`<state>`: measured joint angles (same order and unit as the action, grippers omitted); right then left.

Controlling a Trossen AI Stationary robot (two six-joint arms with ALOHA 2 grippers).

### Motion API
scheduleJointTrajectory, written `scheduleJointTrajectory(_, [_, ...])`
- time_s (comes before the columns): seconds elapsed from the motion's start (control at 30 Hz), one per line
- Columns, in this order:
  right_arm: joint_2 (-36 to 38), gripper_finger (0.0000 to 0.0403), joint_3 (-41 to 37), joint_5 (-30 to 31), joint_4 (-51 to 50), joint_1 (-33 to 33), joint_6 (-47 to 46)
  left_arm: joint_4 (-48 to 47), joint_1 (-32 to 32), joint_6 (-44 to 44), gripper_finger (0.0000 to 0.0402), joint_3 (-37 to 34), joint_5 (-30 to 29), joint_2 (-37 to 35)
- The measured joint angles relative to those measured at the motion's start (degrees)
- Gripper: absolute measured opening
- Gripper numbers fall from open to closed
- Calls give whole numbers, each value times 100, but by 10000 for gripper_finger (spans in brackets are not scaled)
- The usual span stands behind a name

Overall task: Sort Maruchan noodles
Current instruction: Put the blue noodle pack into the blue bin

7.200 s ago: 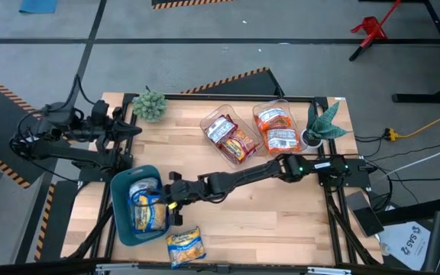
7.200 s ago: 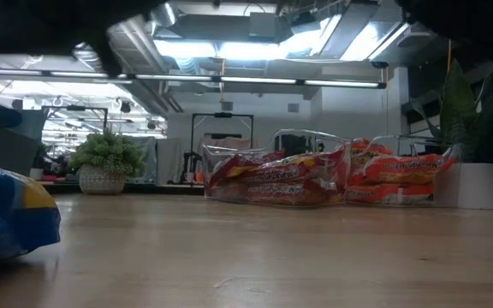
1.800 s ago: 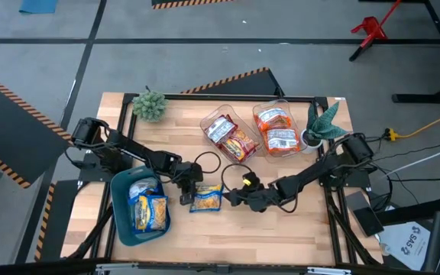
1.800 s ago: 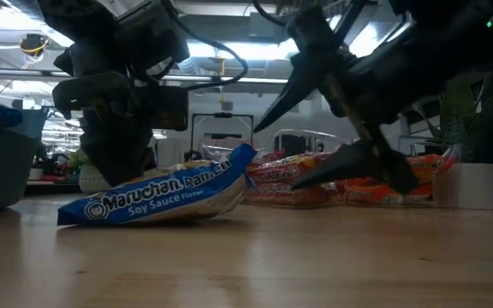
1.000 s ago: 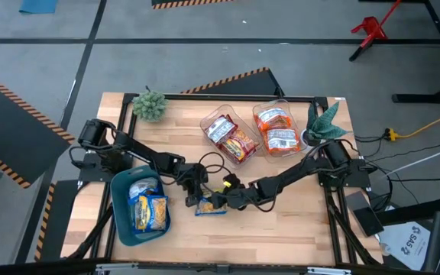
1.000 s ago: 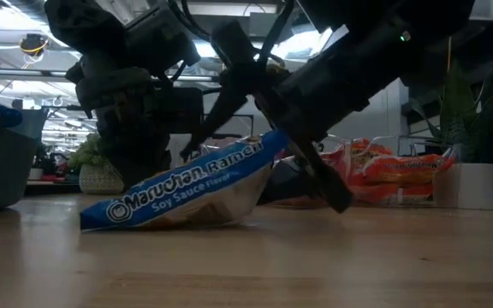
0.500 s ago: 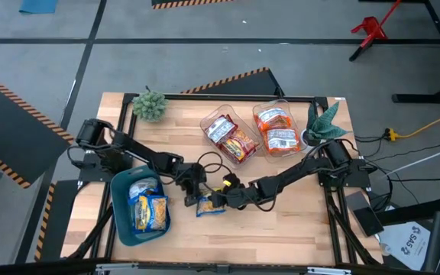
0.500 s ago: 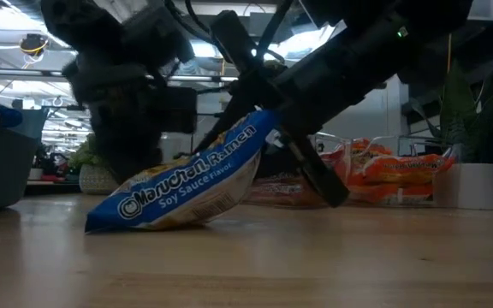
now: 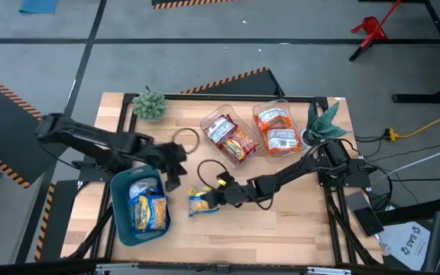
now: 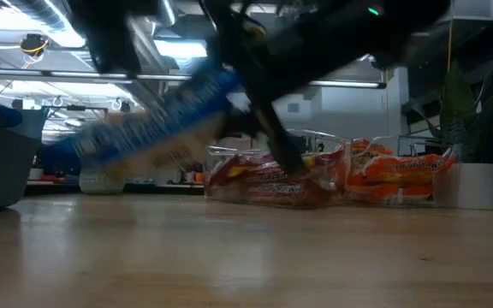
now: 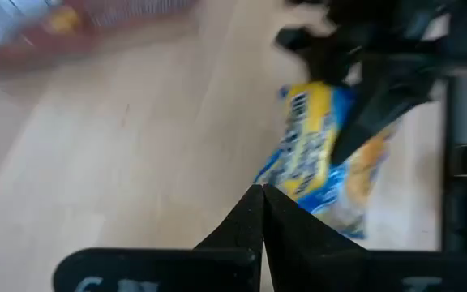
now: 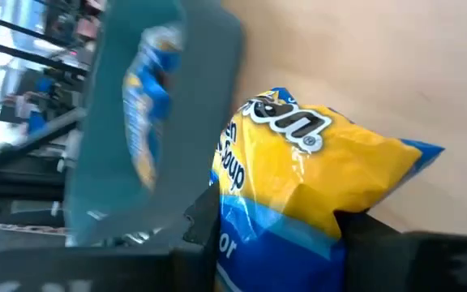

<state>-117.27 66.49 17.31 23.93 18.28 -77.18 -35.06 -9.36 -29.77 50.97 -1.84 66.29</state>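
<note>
A blue-and-yellow Maruchan noodle packet (image 9: 198,201) hangs just above the middle of the table, with my right gripper (image 9: 214,196) shut on it. The low view shows it tilted and off the wood (image 10: 148,130). My left gripper (image 9: 176,177) hovers above the far right corner of the blue bin (image 9: 122,218). Its fingers are shut (image 11: 259,204) and hold nothing. The bin holds more blue-and-yellow packets (image 9: 148,211). My right gripper pinches the packet's right-hand end (image 12: 302,223) between its two fingers, one finger (image 12: 203,231) on each face. The fingers come slanting down from the table's right. The packet is lifted clear and tilted, its free end (image 10: 75,150) lower and toward the bin.
Two clear trays stand at the back: one with red-brown packets (image 9: 230,139), one with orange packets (image 9: 275,130). A small green plant (image 9: 150,105) sits at the far left corner. A potted plant (image 9: 323,126) stands at the far right. Bare wood lies along the near edge.
My left gripper has risen and drawn back from the packet toward the table's left edge, over the bin's corner. My right gripper has raised the packet, which rested with one end on the wood, clear of the table and a little toward the bin.
</note>
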Motion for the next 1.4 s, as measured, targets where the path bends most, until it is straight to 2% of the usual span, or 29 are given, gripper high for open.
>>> scheduleJointTrajectory(0.2, [0,107,1050,-193,-183,-295,1219,-620,-287,-300,0,622,-333,-1208])
scheduleJointTrajectory(0.37, [-135,106,2412,-142,-1154,-478,2334,-653,-620,-450,0,1157,-788,-1995])
scheduleJointTrajectory(0.43, [-390,107,2997,-216,-1396,-535,2599,-632,-747,-455,0,1314,-1002,-2242])
scheduleJointTrajectory(0.57, [-1079,108,4140,-751,-1786,-631,2828,-631,-934,-433,0,1503,-1383,-2621])
scheduleJointTrajectory(0.77, [-2115,109,5473,-1223,-1791,-756,2814,-668,-1062,-418,0,1532,-1676,-3038])
scheduleJointTrajectory(1.03, [-2803,110,6119,-1604,-1756,-951,2466,-701,-1065,-371,0,1531,-1707,-3104])
scheduleJointTrajectory(1.4, [-3103,116,6134,-1632,-1605,-1045,2382,-848,-1066,-154,0,1531,-1891,-3107])
